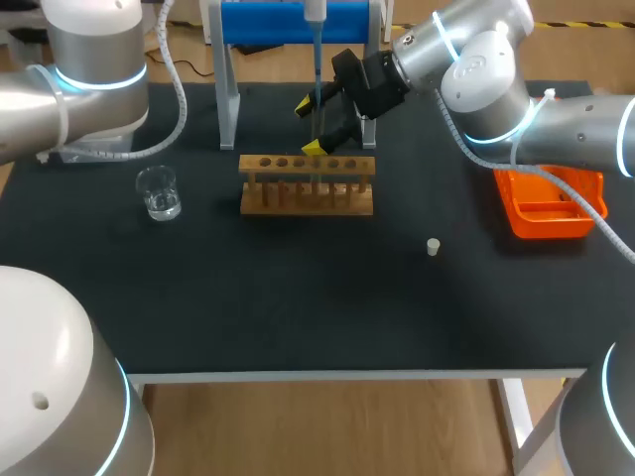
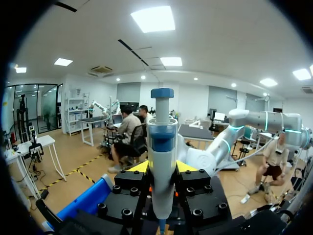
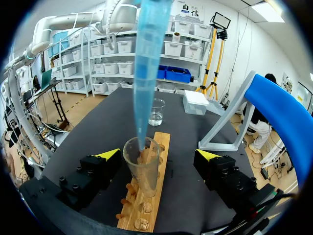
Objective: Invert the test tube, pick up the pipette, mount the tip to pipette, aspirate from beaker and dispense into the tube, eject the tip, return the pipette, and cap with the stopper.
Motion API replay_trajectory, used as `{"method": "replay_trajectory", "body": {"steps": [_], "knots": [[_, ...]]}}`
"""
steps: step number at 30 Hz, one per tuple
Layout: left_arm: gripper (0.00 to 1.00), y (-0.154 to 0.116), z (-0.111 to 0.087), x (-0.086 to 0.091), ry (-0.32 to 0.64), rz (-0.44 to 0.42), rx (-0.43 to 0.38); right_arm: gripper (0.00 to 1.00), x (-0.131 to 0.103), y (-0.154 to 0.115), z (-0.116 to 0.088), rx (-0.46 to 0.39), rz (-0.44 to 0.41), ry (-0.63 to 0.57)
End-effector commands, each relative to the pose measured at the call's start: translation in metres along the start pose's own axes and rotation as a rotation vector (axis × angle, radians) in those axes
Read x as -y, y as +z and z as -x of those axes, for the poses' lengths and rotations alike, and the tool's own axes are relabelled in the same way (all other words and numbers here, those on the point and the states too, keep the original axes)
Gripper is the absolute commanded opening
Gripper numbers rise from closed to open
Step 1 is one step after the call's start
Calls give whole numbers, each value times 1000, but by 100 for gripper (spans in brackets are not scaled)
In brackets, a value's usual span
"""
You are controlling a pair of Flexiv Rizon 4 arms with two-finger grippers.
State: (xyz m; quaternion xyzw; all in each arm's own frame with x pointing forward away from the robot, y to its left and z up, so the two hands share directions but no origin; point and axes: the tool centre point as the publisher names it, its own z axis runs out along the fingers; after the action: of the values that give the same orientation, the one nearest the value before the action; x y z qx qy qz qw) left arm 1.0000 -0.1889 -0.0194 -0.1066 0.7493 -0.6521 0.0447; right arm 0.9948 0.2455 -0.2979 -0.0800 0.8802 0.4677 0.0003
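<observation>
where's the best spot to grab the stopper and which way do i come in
Take the stopper by its side walls, pinched from two opposite sides, coming straight down from above. It sits low and alone on the table, to the right of the rack, so nothing crowds it; a sideways approach would likely scrape the table.

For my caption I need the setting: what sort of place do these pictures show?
Most likely a laboratory bench set up for liquid handling: a wooden rack holds a test tube, a pipette with a blue tip points into it, and a beaker of clear liquid stands nearby.
</observation>
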Motion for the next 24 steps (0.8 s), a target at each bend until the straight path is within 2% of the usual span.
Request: {"method": "replay_trajectory", "body": {"steps": [1, 12, 24], "knots": [[0, 2, 1, -3, -1, -5, 0, 100, 0, -1, 0, -1, -2, 0], [0, 4, 3, -9, -12, -4, -1, 100, 0, -1, 0, -1, -2, 0], [0, -5, 6, -15, -20, 8, 28, 100, 0, -1, 0, -1, -2, 0]]}}
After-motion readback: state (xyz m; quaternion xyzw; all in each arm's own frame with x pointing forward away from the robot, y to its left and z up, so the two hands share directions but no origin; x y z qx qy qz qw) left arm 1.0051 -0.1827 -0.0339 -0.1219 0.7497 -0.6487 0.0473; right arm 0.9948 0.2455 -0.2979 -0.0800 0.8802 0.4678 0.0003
